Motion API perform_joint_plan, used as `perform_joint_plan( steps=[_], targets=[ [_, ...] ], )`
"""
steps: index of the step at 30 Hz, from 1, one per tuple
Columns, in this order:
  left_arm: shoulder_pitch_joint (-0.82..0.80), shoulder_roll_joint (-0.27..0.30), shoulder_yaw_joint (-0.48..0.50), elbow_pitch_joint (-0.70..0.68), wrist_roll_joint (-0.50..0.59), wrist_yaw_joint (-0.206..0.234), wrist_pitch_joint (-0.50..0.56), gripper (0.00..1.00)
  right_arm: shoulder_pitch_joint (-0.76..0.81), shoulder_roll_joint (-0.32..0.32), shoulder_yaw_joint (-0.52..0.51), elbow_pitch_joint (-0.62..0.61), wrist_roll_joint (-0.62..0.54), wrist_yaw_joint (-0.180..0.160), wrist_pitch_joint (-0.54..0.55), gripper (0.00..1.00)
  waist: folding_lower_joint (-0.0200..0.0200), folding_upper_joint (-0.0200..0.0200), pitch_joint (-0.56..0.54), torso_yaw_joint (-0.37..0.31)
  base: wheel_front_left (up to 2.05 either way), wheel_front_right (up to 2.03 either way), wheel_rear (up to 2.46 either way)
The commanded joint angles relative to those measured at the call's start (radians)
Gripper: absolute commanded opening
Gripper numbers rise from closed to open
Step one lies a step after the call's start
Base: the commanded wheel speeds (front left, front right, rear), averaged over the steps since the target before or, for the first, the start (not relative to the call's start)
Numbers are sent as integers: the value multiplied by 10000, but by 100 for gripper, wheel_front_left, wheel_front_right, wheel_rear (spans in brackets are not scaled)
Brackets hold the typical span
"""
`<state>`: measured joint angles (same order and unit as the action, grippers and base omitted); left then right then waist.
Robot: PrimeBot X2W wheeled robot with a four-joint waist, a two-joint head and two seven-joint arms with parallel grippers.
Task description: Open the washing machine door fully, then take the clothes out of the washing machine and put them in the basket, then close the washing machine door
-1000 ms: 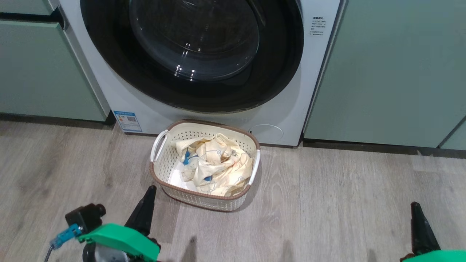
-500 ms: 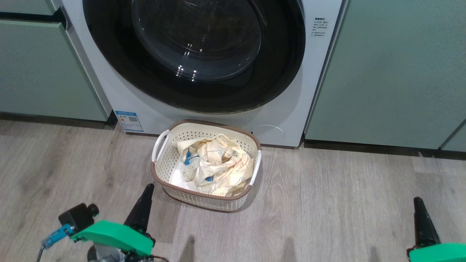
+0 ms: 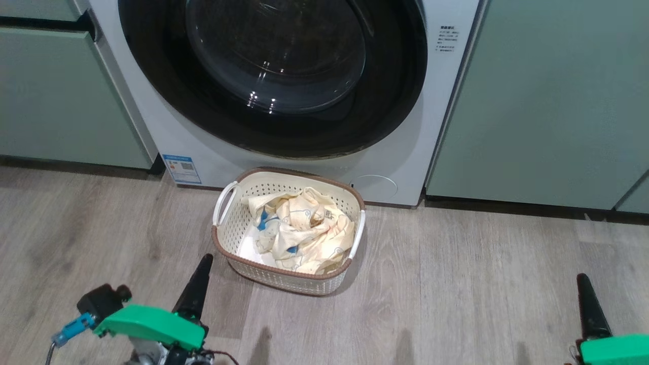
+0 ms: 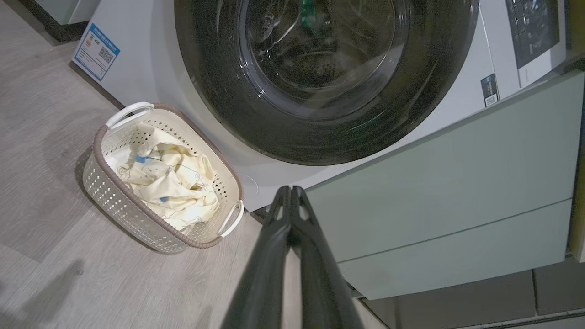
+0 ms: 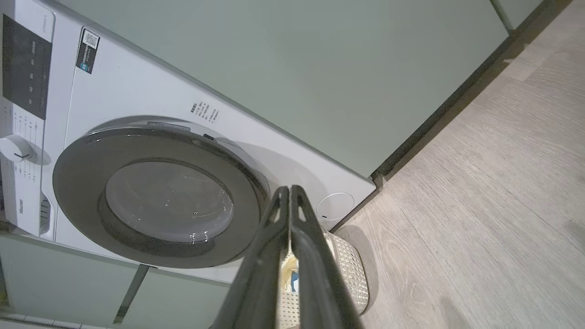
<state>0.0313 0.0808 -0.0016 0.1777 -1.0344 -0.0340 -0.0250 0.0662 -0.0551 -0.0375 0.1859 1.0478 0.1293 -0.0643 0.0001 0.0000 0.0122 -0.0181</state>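
- The washing machine door (image 3: 274,76) was found slightly ajar, its latch side off the front of the washing machine (image 3: 152,132).
- The clothes (image 3: 299,233) were noted crumpled in the basket (image 3: 233,228). The basket stood on the floor (image 3: 481,284) just in front of the washing machine, below the door.
- The left gripper (image 3: 203,263) and right gripper (image 3: 582,281) were seen well out from the washing machine, farther than the basket. Both pairs of jaws were pressed together with nothing between them.
- The clothes were judged soft, light and limp. A raised fold at the top of the heap would be the place to pinch.
- The door was judged rigid, glossy and slippery on its glass bulge. A hold is better taken at its rim; no handle could be made out.
- The basket was judged light and liable to slide. Its white handles (image 3: 224,203) offer a hold.
- A blue label (image 4: 96,50) at the lower left corner of the washing machine carried a square code; its text was too small to read.
- The printed notice (image 3: 447,38) beside the door and the markings round the dial (image 5: 13,148) could not be read.
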Motion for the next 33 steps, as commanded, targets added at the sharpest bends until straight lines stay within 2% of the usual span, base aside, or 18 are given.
perform_joint_plan(
  steps=[1,33],
  targets=[
    [-625,57,295,-248,-279,-120,67,0,-612,-227,25,-258,288,8,69,0,-1,0,-2,4,0,0,0],
    [-1108,-83,721,342,-3901,-665,811,0,-1316,-238,-220,271,3931,12,957,0,-1,0,-59,118,0,0,0]
  ],
)
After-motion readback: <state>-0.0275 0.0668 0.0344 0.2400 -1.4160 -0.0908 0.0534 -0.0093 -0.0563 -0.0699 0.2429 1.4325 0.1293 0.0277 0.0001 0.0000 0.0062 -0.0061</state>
